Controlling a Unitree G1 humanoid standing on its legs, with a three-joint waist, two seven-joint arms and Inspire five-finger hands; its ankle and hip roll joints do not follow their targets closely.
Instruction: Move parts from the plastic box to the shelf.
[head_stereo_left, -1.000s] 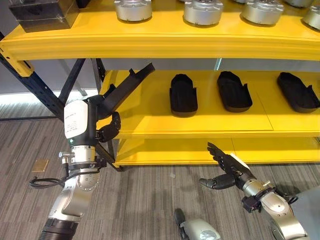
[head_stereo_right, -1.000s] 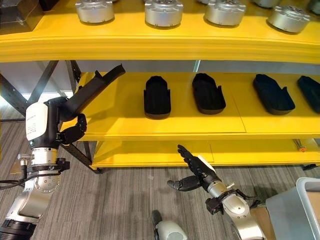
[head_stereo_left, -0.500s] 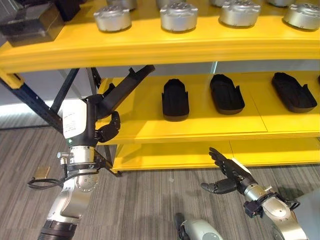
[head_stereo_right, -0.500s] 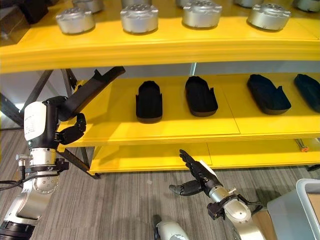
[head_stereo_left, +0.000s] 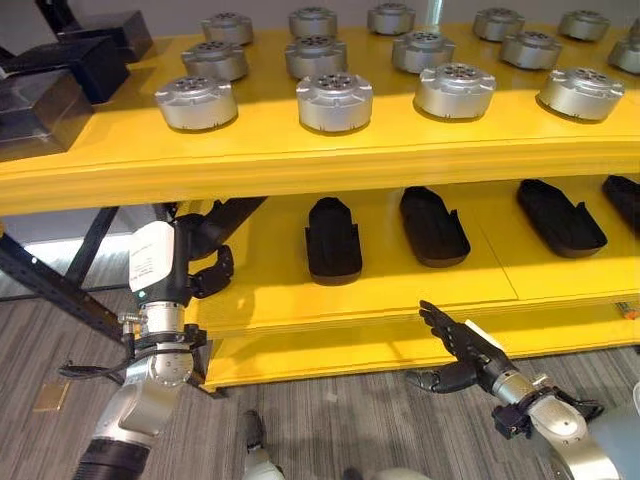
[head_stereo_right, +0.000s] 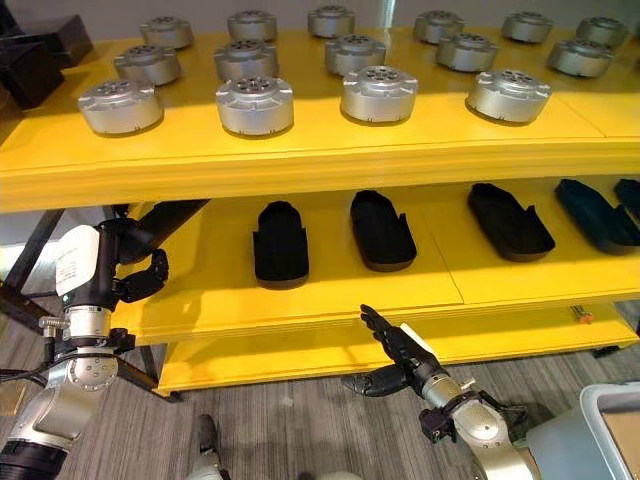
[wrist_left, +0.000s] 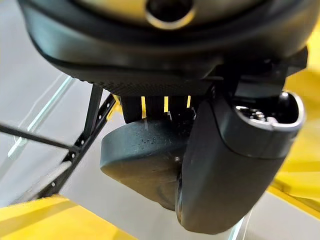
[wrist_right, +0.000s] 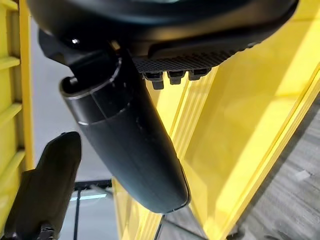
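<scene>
Mid shelf (head_stereo_left: 270, 290): bare stretch at its left end, btwn the left hand (head_stereo_left: 205, 270) w/ its black part (head_stereo_left: 225, 215) and the nearest black part (head_stereo_left: 333, 240). Narrow lanes btwn the black parts further right (head_stereo_left: 433, 225) (head_stereo_left: 560, 215). Top shelf (head_stereo_left: 300, 160) overhangs, so low headroom; its front edge is bare, silver discs (head_stereo_left: 335, 100) crowd the rest, black boxes (head_stereo_left: 60, 70) fill the left corner. Diagonal brace (head_stereo_left: 60, 295) blocks the left side. Right hand (head_stereo_left: 455, 345) spread in front of the mid shelf's front edge.

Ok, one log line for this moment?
left hand: shut on black part, at middle shelf | right hand: open, empty, below shelf edge
</scene>
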